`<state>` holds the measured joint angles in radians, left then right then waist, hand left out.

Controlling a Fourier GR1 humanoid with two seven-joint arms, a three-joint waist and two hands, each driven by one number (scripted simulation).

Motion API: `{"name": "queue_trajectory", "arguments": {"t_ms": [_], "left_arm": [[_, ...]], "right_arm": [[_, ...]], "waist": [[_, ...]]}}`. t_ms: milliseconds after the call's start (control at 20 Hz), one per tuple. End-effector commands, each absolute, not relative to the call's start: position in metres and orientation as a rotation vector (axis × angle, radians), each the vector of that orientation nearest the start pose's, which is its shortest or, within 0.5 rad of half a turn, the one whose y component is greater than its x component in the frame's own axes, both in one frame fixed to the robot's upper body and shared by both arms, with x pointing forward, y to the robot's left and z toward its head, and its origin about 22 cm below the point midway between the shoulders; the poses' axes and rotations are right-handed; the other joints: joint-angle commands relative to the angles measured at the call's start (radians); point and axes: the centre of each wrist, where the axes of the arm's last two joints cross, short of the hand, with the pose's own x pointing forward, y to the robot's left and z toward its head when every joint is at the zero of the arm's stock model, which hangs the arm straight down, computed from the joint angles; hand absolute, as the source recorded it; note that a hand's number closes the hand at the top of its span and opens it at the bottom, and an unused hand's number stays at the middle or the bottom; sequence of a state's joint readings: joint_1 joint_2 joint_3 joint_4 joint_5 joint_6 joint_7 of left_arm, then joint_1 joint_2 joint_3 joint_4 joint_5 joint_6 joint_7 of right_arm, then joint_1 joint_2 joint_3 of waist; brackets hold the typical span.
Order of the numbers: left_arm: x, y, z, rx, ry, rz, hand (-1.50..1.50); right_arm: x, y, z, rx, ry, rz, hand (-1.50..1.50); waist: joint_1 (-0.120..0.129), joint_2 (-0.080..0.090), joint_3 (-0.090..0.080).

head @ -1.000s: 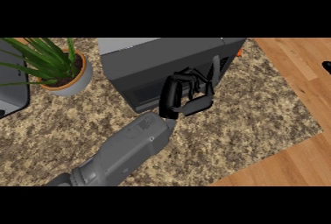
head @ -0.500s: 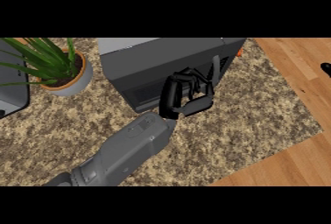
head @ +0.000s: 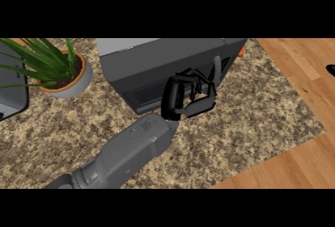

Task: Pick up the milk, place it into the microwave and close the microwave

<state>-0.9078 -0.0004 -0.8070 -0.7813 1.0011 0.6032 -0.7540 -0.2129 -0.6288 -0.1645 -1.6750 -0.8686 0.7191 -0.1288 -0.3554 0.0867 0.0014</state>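
Note:
The dark grey microwave [head: 163, 66] stands at the top middle of the speckled counter [head: 262, 119]. Its door [head: 216, 73] shows as a thin dark edge at the front right, nearly against the body. My left hand [head: 198, 106] is right at the microwave's front beside that door edge, fingers relaxed and slightly bent, holding nothing. I cannot see the milk; the hand and door hide the opening. Only a black tip of my right hand [head: 331, 70] shows at the right edge.
A potted green plant [head: 62, 73] stands left of the microwave. A dark appliance [head: 12, 88] sits at the left edge. A small orange thing [head: 241, 52] peeks out at the microwave's right rear. Wooden floor [head: 294, 159] lies beyond the counter's right edge.
The hand has stayed practically still, and the door edge is as close to the body as before.

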Motion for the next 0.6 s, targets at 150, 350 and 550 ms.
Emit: {"name": "queue_trajectory", "arguments": {"t_ms": [150,350,550], "left_arm": [[0.363,0.014,0.041,-0.234,-1.908,0.021,1.5],[0.362,0.012,0.036,-0.229,-1.947,-0.07,1.5],[0.363,0.016,0.027,-0.149,-1.913,-0.106,1.5]], "right_arm": [[0.275,-0.363,0.174,0.77,-2.029,0.557,-1.5],[0.275,-0.36,0.174,0.833,-2.031,0.568,-1.5],[0.277,-0.357,0.176,0.879,-2.031,0.577,-1.5]], "waist": [[-0.008,0.017,-0.003],[-0.017,0.015,0.001],[-0.006,0.015,0.004]]}}
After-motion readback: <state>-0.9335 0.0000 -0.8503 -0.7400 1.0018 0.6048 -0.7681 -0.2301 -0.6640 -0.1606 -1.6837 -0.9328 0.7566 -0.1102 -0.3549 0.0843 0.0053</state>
